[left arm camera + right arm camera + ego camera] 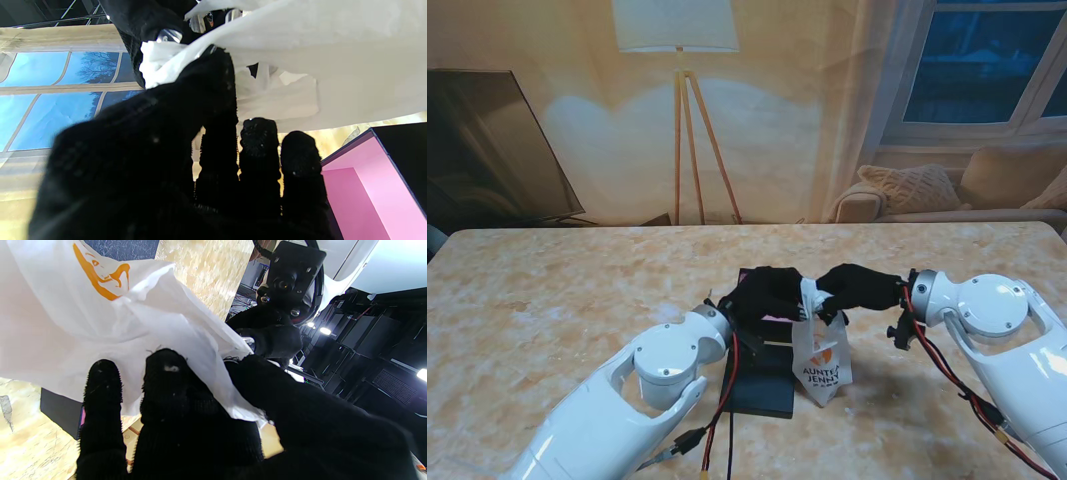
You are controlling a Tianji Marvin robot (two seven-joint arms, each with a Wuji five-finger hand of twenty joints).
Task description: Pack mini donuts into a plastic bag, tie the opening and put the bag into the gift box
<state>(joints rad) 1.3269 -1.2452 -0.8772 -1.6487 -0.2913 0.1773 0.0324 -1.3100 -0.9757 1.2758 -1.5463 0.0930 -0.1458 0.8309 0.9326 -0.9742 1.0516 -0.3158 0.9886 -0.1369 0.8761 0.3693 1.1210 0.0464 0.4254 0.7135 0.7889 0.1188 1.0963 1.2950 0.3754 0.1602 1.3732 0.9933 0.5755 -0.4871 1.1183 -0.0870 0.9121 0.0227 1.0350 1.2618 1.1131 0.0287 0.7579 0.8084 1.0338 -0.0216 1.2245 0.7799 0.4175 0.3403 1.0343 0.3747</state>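
Note:
A white plastic bag (821,356) with orange print hangs over the table between my two black-gloved hands. My left hand (765,294) pinches the bag's top from the left, and my right hand (857,287) pinches it from the right. The left wrist view shows bag film (300,60) bunched between my thumb and fingers. In the right wrist view the bag (100,313) drapes over my fingers. Just left of the bag lies the dark gift box (762,385) with a pink inside (363,186). No donuts show; the bag's contents are hidden.
The table top (557,300) is pale marbled stone. Red and black cables (727,400) run from my left wrist over the box. A floor lamp, a dark screen and a sofa stand beyond the far edge.

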